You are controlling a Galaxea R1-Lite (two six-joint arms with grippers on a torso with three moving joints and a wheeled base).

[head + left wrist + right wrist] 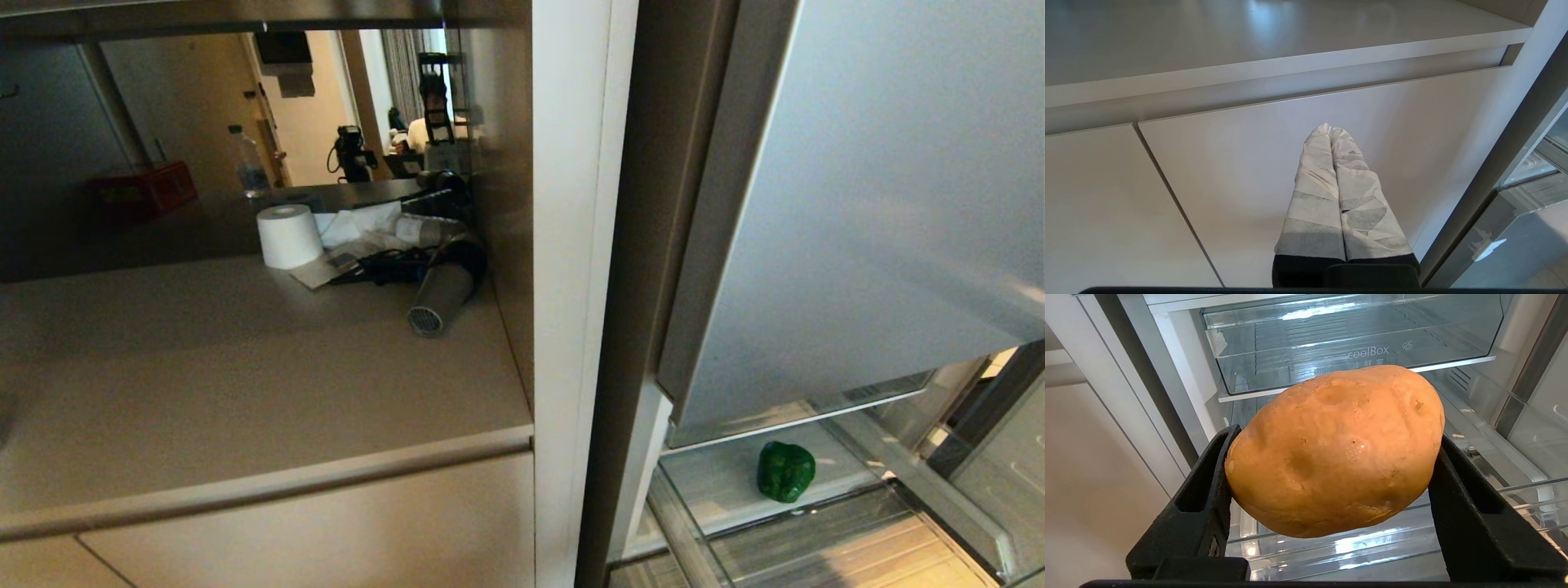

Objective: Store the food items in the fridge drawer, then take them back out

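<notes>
The golden-brown lump fills the right wrist view, clamped at both sides between the black fingers of my right gripper, which hangs in front of the open fridge. The green bell pepper lies on the clear floor of the pulled-out fridge drawer, under the tall silver-blue top door. My left gripper is parked facing a beige cabinet front, its tape-wrapped fingers pressed together on nothing. Neither arm shows in the head view.
A beige counter to the left carries a toilet roll, a hair dryer and papers. A water bottle and a red box stand further back. A clear "coolBox" bin sits inside the fridge. A person sits far behind.
</notes>
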